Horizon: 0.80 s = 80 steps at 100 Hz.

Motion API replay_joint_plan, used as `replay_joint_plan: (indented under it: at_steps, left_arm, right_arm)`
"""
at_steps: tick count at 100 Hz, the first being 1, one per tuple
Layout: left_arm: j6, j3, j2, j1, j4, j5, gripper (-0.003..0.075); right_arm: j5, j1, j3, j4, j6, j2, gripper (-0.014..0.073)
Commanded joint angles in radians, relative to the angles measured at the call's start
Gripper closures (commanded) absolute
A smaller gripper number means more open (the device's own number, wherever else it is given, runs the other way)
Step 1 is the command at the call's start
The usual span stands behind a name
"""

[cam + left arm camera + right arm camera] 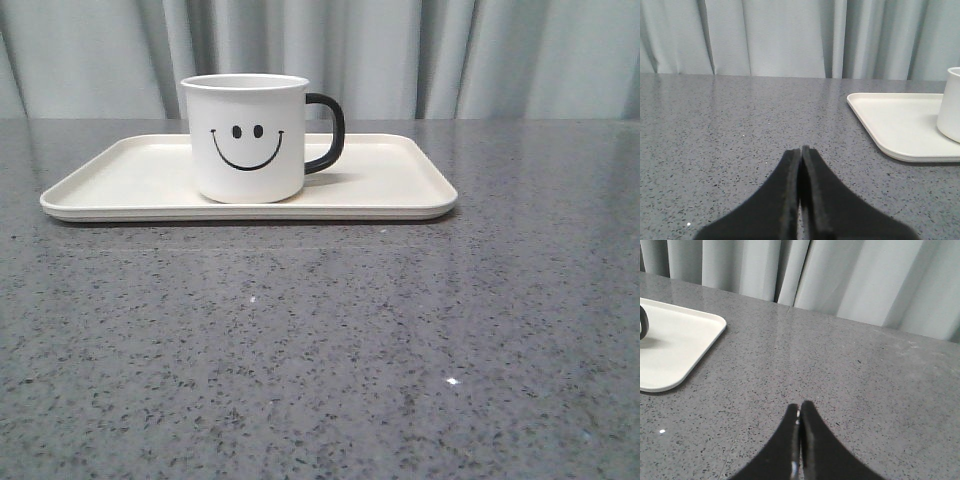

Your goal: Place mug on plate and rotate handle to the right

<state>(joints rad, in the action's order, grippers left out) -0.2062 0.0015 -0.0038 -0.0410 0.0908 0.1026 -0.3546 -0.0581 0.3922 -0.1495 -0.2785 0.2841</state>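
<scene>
A white cylindrical mug with a black smiley face stands upright on a large, flat, cream-white rectangular plate with rounded corners and a low rim. The plate rests on a grey speckled stone surface, toward its far side, in front of pale grey curtains. The mug sits a little left of the plate's middle. Its glossy black C-shaped handle points to the right in the front view, with the smiley face turned toward the near edge.

Neither arm appears in the front view. The left hand has its two black fingers pressed together, holding nothing; it hovers over bare surface, and the plate and mug lie to its right and farther away. The right hand also has its fingers together and empty; the plate's right end and a sliver of the handle lie to its left and farther away.

The handle's side faces the right hand, so that arm looks better placed for any further turn. Judging by the layout, both parts of the task appear done.
</scene>
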Motion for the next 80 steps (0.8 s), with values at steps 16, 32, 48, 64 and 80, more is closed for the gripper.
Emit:
replay_joint_plan:
  at_steps: [16, 32, 48, 64, 80]
  left_arm:
    - [-0.001, 0.009, -0.029, 0.002, 0.001, -0.069, 0.074]
    - [-0.001, 0.009, -0.029, 0.002, 0.001, -0.069, 0.074]
    - [-0.001, 0.009, -0.029, 0.002, 0.001, -0.069, 0.074]
    - [-0.001, 0.009, -0.029, 0.002, 0.001, -0.069, 0.074]
    - [-0.001, 0.009, -0.029, 0.002, 0.001, -0.07, 0.074]
  right_arm:
    - [0.059, -0.005, 0.024, 0.016, -0.003, 0.006, 0.0659]
    - [0.093, -0.02, -0.049, 0.097, 0.059, -0.054, 0.0659]
    - [0.148, -0.02, -0.194, 0.144, 0.194, -0.179, 0.0659]
    - [0.182, -0.02, -0.325, 0.15, 0.27, -0.312, 0.0659]
    - [0.303, -0.018, -0.423, 0.15, 0.271, -0.314, 0.0659]
